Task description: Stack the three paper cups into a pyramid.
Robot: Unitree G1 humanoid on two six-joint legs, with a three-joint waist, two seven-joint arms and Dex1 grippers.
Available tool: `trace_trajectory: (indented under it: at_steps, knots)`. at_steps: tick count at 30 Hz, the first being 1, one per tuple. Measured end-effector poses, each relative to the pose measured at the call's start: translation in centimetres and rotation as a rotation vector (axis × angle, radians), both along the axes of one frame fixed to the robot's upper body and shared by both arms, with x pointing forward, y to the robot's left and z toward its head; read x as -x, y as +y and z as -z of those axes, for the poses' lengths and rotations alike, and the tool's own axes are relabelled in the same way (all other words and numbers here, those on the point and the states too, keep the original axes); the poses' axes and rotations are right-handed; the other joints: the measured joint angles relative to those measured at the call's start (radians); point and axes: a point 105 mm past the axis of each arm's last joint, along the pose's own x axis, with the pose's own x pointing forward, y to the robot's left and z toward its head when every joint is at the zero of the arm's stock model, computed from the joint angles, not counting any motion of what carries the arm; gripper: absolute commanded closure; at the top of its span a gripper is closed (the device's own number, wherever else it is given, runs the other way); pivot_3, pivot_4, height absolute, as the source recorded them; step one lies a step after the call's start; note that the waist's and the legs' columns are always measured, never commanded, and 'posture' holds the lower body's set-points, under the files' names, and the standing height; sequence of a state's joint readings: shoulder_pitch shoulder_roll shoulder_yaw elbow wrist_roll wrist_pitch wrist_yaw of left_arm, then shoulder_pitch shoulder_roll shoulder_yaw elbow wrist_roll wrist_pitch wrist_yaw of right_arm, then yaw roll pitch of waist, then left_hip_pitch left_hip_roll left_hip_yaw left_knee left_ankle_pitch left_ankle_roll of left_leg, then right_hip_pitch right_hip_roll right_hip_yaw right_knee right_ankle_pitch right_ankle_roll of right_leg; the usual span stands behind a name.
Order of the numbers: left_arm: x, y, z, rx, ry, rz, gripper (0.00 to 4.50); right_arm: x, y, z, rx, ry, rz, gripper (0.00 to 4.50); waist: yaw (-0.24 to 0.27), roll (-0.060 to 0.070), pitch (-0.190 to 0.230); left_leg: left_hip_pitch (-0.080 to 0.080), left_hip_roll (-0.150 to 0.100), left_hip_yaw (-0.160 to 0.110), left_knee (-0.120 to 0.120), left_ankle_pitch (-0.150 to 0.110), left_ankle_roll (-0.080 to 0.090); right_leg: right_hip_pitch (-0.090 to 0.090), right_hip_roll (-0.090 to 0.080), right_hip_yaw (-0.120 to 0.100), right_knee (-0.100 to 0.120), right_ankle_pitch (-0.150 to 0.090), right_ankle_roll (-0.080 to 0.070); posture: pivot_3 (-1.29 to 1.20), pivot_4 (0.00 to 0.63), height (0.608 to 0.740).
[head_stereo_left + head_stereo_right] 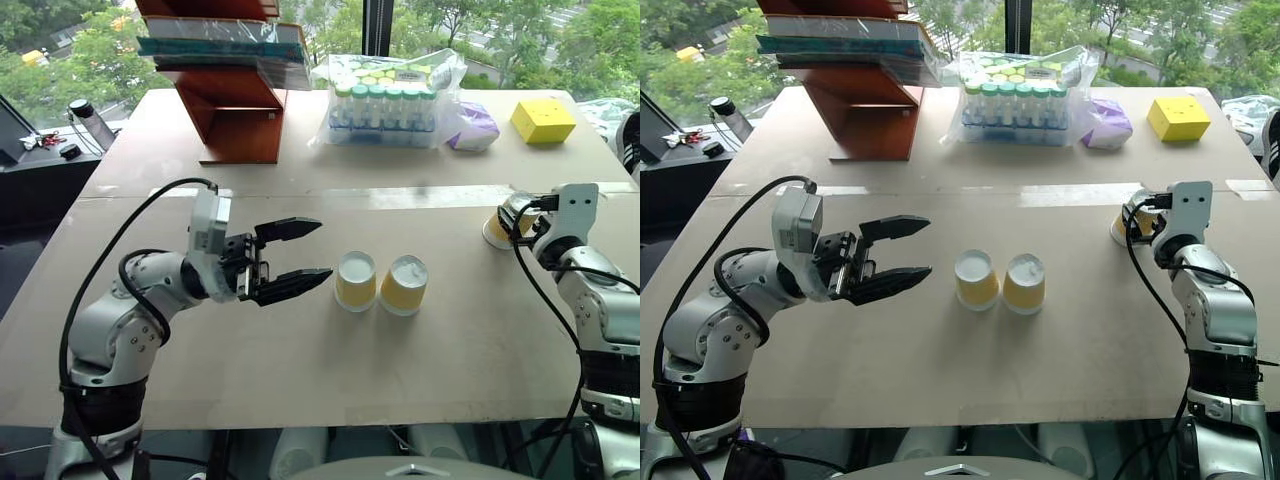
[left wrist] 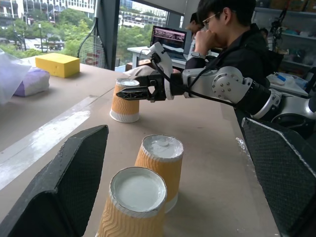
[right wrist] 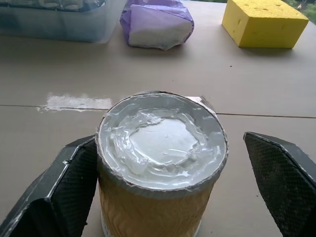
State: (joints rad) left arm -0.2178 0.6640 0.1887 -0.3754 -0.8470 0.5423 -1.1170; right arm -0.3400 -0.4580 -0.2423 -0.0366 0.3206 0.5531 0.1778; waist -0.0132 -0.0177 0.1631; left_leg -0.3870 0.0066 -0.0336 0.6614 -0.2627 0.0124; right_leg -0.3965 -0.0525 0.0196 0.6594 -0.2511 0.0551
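Two cups (image 1: 356, 281) (image 1: 404, 285) stand upside down, side by side and touching, at the centre of the table (image 1: 300, 370). The third cup (image 3: 160, 168) is off at two o'clock from them, also upside down, and the right gripper (image 2: 129, 92) sits around it: one finger (image 3: 59, 192) is against its side, the other (image 3: 281, 177) stands clear, so the jaws are apart and not clamped. At nine o'clock from the pair hangs the left gripper (image 1: 297, 255), fingers spread wide, pointing at the two cups and holding nothing.

Containers now: at twelve o'clock, a clear bag (image 1: 390, 100) packed with green-capped tubes. Just beside it at three o'clock, a purple pouch (image 1: 472, 128), then a yellow block (image 1: 543, 120). At eleven o'clock, a red-brown stand (image 1: 235, 110) carrying flat packs.

The tabletop is tan board with a taped seam across it. Windows and green trees lie behind; from the left wrist, a seated person (image 2: 232, 34) beside a monitor (image 2: 170, 39).
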Motion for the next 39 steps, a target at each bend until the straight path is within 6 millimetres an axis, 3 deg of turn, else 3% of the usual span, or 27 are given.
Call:
trace_trajectory:
  at_steps: [1,3,10,12,15,18,21,25,34,39]
  knots:
    - [0.0,0.0,0.0,0.001,-0.002,0.000,0.00,0.0,0.1,0.0,-0.001,-0.004,-0.006,1.53,0.000,0.000,0.000,0.000,0.000,0.000,0.000,0.000,0.000,0.000,0.000,0.000,0.000,0.000,0.000,0.00,0.150,0.740]
    - [0.0,0.0,0.0,0.002,-0.007,0.001,0.00,0.0,0.1,0.0,-0.004,-0.006,-0.015,2.35,-0.001,0.000,0.000,0.000,0.000,0.000,0.000,0.000,0.000,0.000,0.000,0.000,0.000,0.000,0.000,0.00,0.150,0.740]
    - [-0.4,0.9,1.0,-0.001,0.023,-0.028,0.00,0.5,0.7,-1.0,0.005,-0.036,-0.086,2.38,-0.002,0.002,0.001,0.000,0.000,0.000,-0.001,0.000,0.000,-0.001,0.000,0.000,0.000,0.000,0.000,0.00,0.150,0.740]
    - [-0.9,1.6,1.7,-0.004,0.049,-0.074,0.00,1.6,2.6,-3.5,0.037,-0.104,-0.213,2.38,-0.003,0.008,0.005,-0.001,0.000,0.001,-0.002,0.000,0.000,-0.002,0.000,0.001,0.000,0.000,0.000,0.00,0.150,0.740]
    - [-1.3,2.1,2.3,-0.016,0.067,-0.106,0.00,4.0,7.2,-8.6,0.056,-0.239,-0.460,2.38,-0.006,0.008,0.005,0.000,0.001,0.000,-0.003,0.000,0.000,-0.002,0.001,0.001,0.000,0.000,0.000,0.00,0.150,0.740]
    - [-1.2,2.2,2.6,-0.027,0.077,-0.112,0.00,7.0,12.3,-10.6,0.080,-0.252,-0.726,2.38,-0.004,0.008,0.005,0.000,0.002,-0.001,-0.003,0.000,0.000,-0.002,0.001,-0.001,-0.001,0.000,0.000,0.00,0.150,0.740]
    - [-1.2,2.2,2.6,-0.037,0.077,-0.110,0.00,9.0,15.8,-9.8,0.094,-0.169,-0.906,2.38,0.000,0.007,0.005,-0.001,0.002,-0.001,-0.003,0.000,0.000,-0.002,-0.001,-0.001,-0.002,0.000,0.000,0.00,0.150,0.740]
    - [-0.6,1.9,2.4,-0.058,0.079,-0.080,0.00,9.8,17.9,-8.8,0.112,-0.080,-1.008,2.38,-0.001,0.006,0.005,-0.003,0.001,-0.001,-0.003,0.000,0.000,-0.002,-0.002,-0.001,-0.003,0.000,0.000,0.00,0.150,0.740]
    - [0.1,3.9,1.4,-0.101,0.080,-0.085,0.00,10.1,19.1,-7.4,0.155,0.007,-1.083,2.38,-0.002,0.006,0.005,-0.010,0.001,-0.002,-0.003,0.000,0.000,-0.011,-0.001,-0.002,-0.002,0.000,0.000,0.00,0.150,0.740]
    - [0.5,4.5,2.0,-0.104,0.110,-0.078,0.00,10.1,19.4,-7.4,0.164,0.015,-1.109,2.38,-0.002,0.006,0.005,-0.011,0.001,-0.001,-0.003,0.000,0.000,-0.011,-0.001,-0.002,-0.002,0.000,0.000,0.00,0.150,0.740]
